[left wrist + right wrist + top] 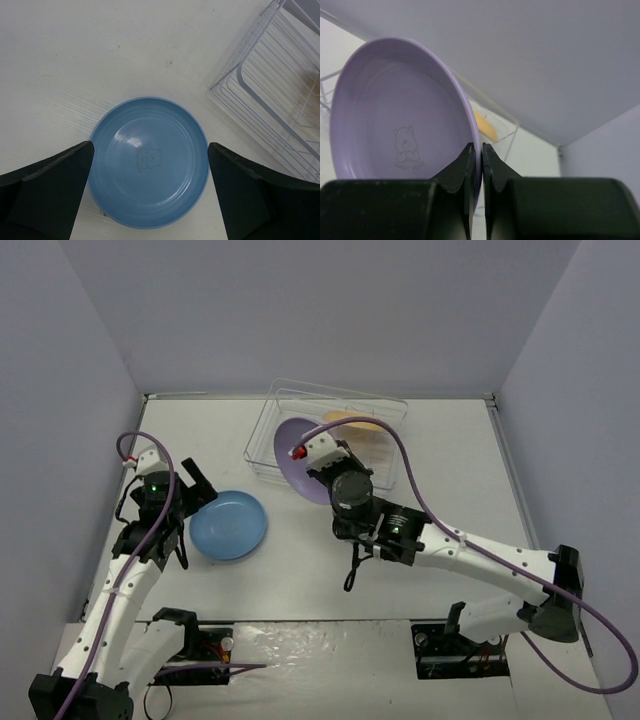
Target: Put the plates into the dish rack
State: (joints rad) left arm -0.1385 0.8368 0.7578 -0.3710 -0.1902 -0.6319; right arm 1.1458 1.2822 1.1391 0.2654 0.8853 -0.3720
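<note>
At the back of the white table (300, 570), holding the purple plate (395, 125) up on its edge with the right gripper (477, 147). Pinching the rim of that plate between both fingers (460, 170), squeezed almost all the way together with only the thin rim in between. Showing a little bear drawing on the inside of the plate. Seen from the top, hanging this plate over the near left corner of the dish rack (340, 392) (touching the wires or not, hard to tell). Showing a yellow-orange plate (355, 423) inside the rack too, at the far side, partly hidden behind the right arm. Peeking out as a small yellow bit past the purple rim in the right wrist view.

Nearer the front and over to the left, pointing the left gripper (150, 145) down at the blue plate (165, 200). Spreading its two black fingers (50, 185) wide apart, with the plate showing in the gap between them, and gripping nothing at all. Looking down on that blue plate lying flat and face up on the table, with a tiny bear drawing in its middle. Sitting near the rack's left side, with bare table in between, not touching the wires.
</note>
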